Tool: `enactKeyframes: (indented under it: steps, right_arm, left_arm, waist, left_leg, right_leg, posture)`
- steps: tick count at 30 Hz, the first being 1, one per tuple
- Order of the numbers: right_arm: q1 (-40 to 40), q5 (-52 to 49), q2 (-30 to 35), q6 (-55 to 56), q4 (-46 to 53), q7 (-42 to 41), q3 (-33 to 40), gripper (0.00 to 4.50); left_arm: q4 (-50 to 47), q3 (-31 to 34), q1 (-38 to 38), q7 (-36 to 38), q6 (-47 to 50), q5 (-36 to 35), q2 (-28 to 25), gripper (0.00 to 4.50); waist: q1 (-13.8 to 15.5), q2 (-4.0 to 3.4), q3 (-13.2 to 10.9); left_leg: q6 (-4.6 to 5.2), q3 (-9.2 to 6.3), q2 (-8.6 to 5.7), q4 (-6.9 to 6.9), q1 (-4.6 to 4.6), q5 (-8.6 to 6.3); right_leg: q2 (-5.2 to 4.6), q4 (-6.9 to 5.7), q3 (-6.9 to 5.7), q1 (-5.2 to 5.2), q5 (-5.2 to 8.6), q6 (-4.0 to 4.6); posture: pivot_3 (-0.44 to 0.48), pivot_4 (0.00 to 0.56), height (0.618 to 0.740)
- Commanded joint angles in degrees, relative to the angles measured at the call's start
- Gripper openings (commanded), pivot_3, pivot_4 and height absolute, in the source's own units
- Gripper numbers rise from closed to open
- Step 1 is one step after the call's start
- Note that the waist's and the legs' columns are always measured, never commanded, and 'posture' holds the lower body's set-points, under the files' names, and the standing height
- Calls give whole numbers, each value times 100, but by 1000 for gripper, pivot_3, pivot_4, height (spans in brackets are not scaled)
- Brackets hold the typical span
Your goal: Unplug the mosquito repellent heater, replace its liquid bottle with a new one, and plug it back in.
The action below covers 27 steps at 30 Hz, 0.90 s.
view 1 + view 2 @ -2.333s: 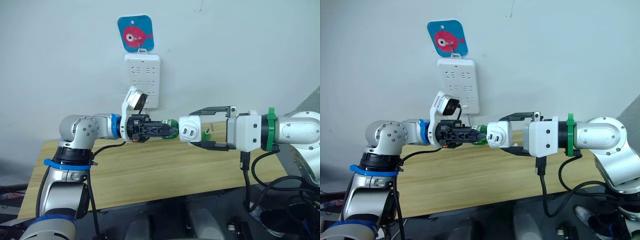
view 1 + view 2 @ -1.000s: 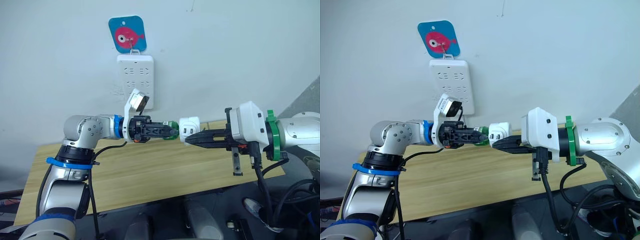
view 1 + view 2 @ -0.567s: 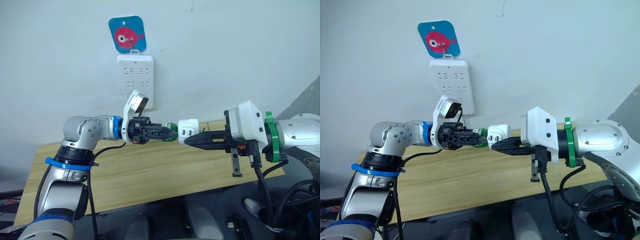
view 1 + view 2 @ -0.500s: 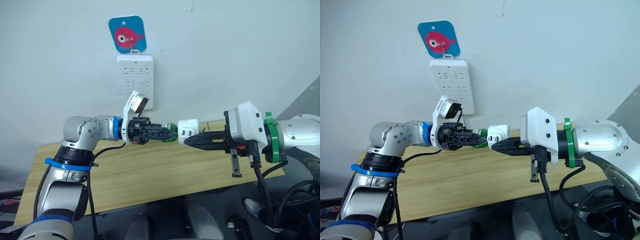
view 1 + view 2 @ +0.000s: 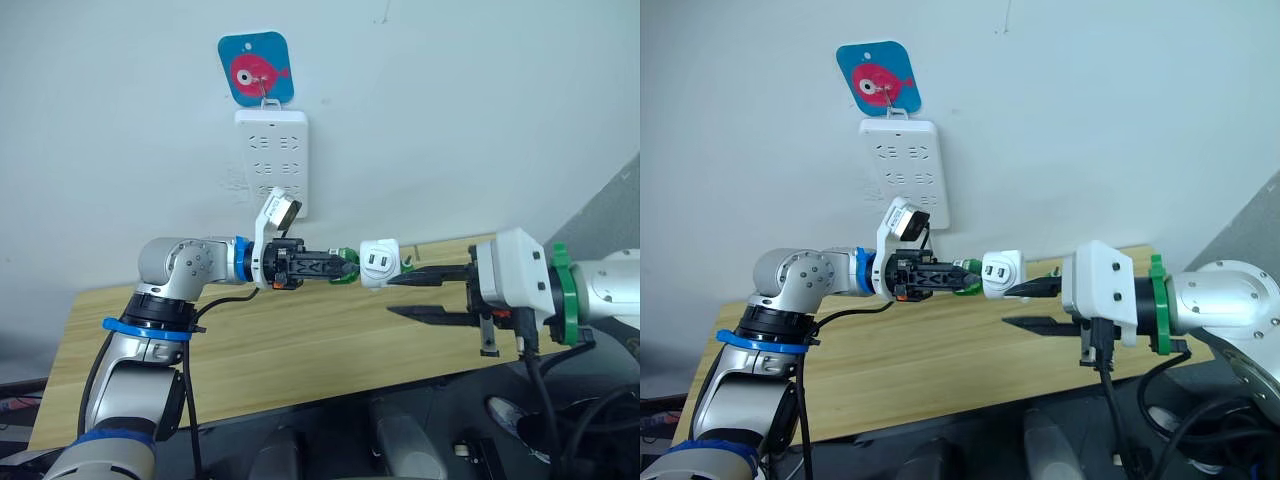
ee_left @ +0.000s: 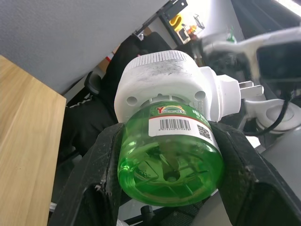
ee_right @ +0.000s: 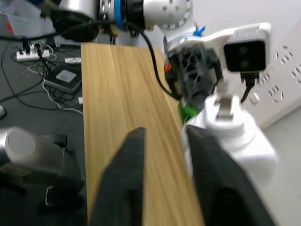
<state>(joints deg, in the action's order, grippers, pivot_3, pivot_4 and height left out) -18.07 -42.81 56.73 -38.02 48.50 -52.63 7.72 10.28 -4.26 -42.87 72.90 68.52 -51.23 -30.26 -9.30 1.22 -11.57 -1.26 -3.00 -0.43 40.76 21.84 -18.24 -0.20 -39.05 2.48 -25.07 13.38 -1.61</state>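
Note:
The white mosquito repellent heater [image 5: 380, 262] hangs in the air above the table, its prongs facing me, joined to a green liquid bottle [image 6: 169, 155]. My left gripper [image 5: 338, 268] is shut on that bottle, one black finger [image 6: 94, 188] on each side of it. My right gripper [image 5: 392, 296] stands open just right of the heater, its upper finger's tip close under the heater and the lower finger well below. In the right wrist view the heater [image 7: 235, 136] sits beyond and beside the two fingers [image 7: 122, 179].
A long white power strip [image 5: 272, 160] hangs on the wall under a blue fish tag [image 5: 256, 68], above and behind my left gripper. The wooden table [image 5: 300, 345] runs below both arms, with dark floor and cables past its front edge.
My right gripper has let go of the heater and drawn back to the right. The left arm has carried bottle and heater slightly right.

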Motion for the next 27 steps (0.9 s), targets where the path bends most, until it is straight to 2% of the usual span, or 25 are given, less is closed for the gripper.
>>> enactKeyframes:
  steps: [1, 6, 10, 16, 27]
  right_arm:
    - [272, 35, 172, 223, 165, -70, 716, 2756]
    - [308, 70, 296, 136, -122, 81, 1002, 4467]
    - [122, -41, 385, 42, -152, 61, 758, 4500]
    - [-751, 114, -20, -209, -415, 294, -358, 4500]
    - [-950, 649, -364, 4, -634, 273, -1124, 4500]
  left_arm:
    - [4, 110, -114, 67, 13, -19, -46, 2280]
    - [-26, -54, -115, 262, -19, 48, -109, 2280]
    - [-54, -154, -129, 404, -58, 99, -140, 2280]
    - [-281, -181, -81, 459, -18, 55, -142, 2280]
    - [-484, -164, 20, 495, 28, 20, -180, 2280]
  waist:
    - [-4, 1, 1]
    - [-21, 0, 2]
    - [-35, 0, 2]
    - [-46, 0, 5]
    - [-27, -1, 6]
  left_leg:
    - [0, 3, -1, 1, -1, 0]
    - [0, 5, 1, 1, -5, 0]
    - [0, 4, 1, 0, -4, 0]
    - [0, 4, 2, 1, -5, 0]
    - [-1, 0, 1, 1, -1, 0]
  right_leg:
    - [0, -1, 2, 0, 0, 0]
    - [4, -1, 4, 2, 0, 0]
    - [5, -1, 3, 1, 0, 0]
    - [4, -1, 5, 1, 0, 0]
    - [0, -1, 2, -2, 0, 0]
  posture:
    - [-278, 138, 740]
    - [-289, 136, 740]
    - [-293, 134, 740]
    - [-278, 134, 740]
    - [-267, 131, 740]
